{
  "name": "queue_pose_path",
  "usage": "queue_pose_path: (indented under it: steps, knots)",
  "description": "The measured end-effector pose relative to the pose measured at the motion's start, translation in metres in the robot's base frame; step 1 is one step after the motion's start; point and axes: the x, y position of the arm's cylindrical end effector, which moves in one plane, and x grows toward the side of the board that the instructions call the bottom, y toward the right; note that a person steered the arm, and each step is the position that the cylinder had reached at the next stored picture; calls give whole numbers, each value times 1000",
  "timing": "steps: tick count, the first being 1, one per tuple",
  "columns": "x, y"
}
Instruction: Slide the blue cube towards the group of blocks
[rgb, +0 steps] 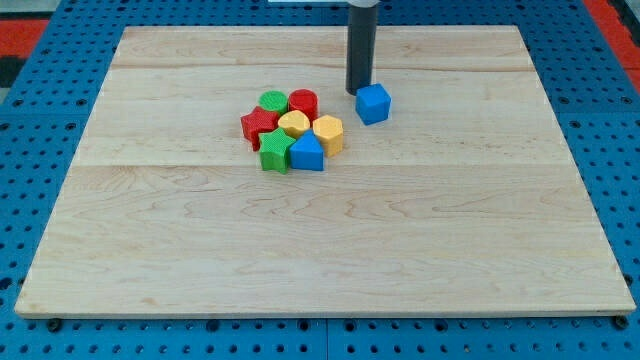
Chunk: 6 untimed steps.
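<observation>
Blue cube (373, 103) lay right of the block group (292, 130), apart | my tip (358, 92) touched its upper-left edge | gripper: none fitted, state not shown

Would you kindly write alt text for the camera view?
My tip touches the blue cube on its upper-left side, on a wooden board. The cube sits apart, to the right of a cluster of seven red, green, yellow and blue blocks.
</observation>
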Motion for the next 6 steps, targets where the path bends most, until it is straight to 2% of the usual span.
queue_pose_path:
  steps: [2,6]
  knots:
    - [1,42]
    - [12,18]
